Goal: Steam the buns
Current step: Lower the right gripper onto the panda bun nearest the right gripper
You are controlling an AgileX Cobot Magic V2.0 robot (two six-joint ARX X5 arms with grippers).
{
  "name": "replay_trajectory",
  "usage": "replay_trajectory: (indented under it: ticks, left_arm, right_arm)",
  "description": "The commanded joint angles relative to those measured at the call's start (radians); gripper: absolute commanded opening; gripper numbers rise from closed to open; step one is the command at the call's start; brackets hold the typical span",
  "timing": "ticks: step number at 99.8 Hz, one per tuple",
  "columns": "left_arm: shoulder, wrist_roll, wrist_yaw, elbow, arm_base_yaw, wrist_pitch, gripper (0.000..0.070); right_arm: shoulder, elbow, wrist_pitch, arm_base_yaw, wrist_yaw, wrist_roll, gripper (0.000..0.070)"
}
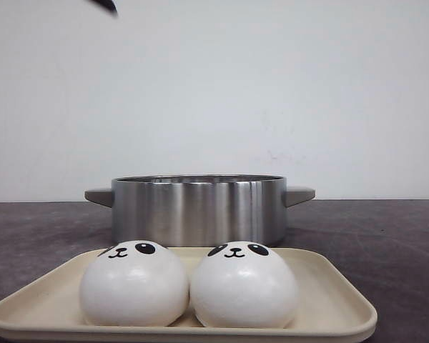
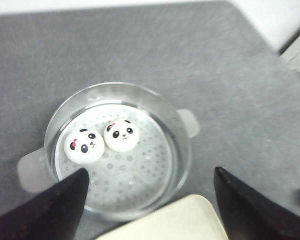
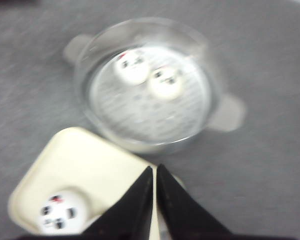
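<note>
1. Two buns (image 1: 134,283) (image 1: 244,285) sit side by side, touching, on the cream tray (image 1: 329,304) in front of the steel pot (image 1: 199,209).
2. Two more buns (image 2: 84,145) (image 2: 121,135) lie on the pot's perforated rack (image 2: 140,170), touching.
3. Left gripper (image 2: 150,200) above the pot, fingers spread wide, empty.
4. Right gripper (image 3: 154,200) over the tray, fingers pressed together, holding nothing.

I see four white round buns with black panda faces. Two buns (image 1: 134,284) (image 1: 244,284) sit upright on the cream tray (image 1: 329,311), side by side and touching, faces up. The other two (image 2: 83,145) (image 2: 121,135) lie close together inside the steel pot (image 2: 182,150), on its perforated plate.
</note>
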Motion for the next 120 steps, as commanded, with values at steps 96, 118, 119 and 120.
replay_trajectory:
  ticks: [96,118,119,120]
  left_arm:
    - [-0.349,0.000,-0.034,0.026,-0.018,-0.237,0.0477]
    - [-0.363,0.000,-0.034,0.026,-0.019,-0.239,0.0477]
    - [-0.363,0.000,-0.034,0.026,-0.019,-0.239,0.0477]
    - [-0.363,0.000,-0.034,0.026,-0.019,-0.239,0.0477]
  right_arm:
    - [0.196,-0.373,0.175,-0.015,-0.381,0.291,0.0509]
    - [0.325,-0.373,0.214,-0.011,-0.435,0.291,0.0509]
    - [0.329,-0.373,0.217,-0.011,-0.436,0.291,0.0509]
    - [0.333,-0.373,0.220,-0.011,-0.436,0.291,0.0509]
